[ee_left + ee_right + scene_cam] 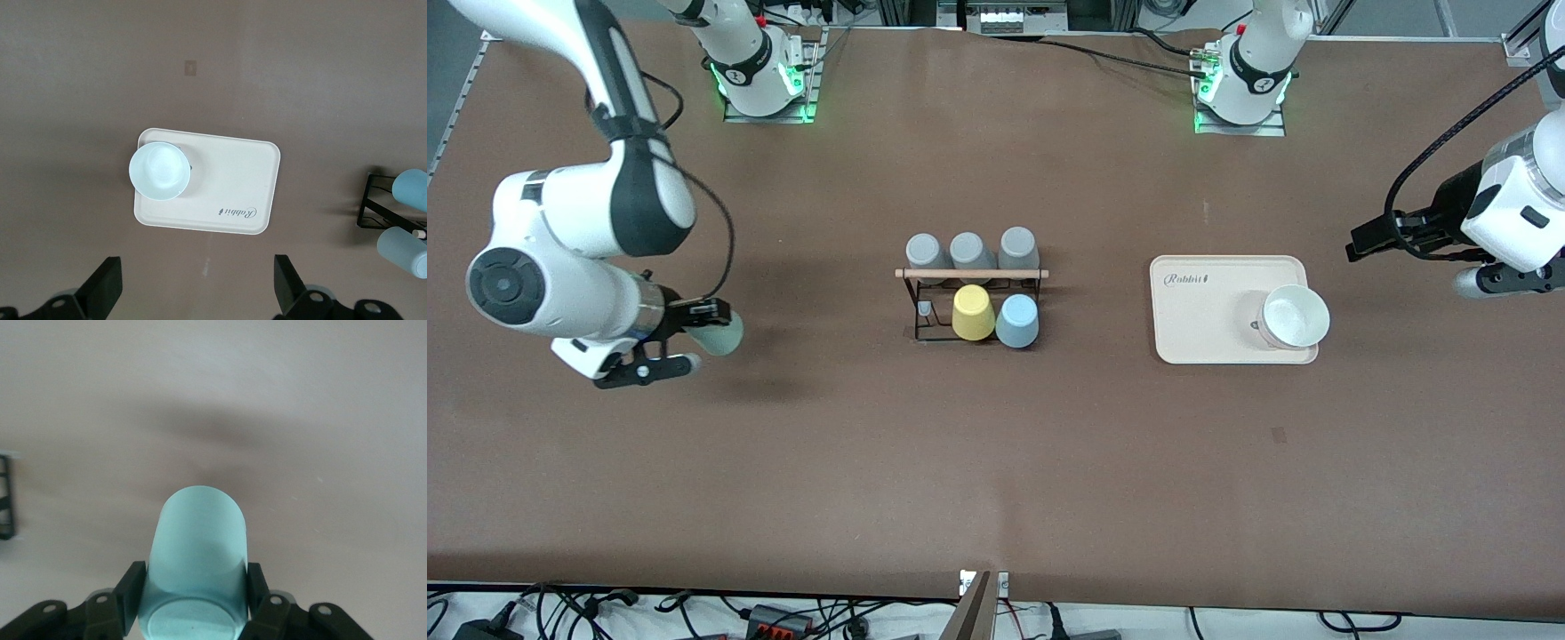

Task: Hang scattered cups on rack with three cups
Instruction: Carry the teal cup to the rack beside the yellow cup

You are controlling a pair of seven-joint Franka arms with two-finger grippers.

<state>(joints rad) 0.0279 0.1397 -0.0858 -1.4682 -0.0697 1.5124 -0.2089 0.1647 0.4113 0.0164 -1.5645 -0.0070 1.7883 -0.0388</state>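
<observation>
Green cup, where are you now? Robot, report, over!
Right gripper shut on green cup, over bare table toward right arm's end. Left gripper open, waiting above cream tray. Rack: one peg bare beside yellow cup.

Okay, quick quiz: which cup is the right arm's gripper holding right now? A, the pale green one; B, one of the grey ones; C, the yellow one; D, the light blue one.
A: the right gripper has its jaws shut on the pale green cup above bare table, while the yellow cup, light blue cup and grey cups sit on the rack.

3 grey cups (970,250), 1 yellow cup (973,313), 1 blue cup (1017,321), 1 green cup (720,336), 1 rack (971,275), 1 tray (1209,311), 1 bowl (1294,316)
</observation>
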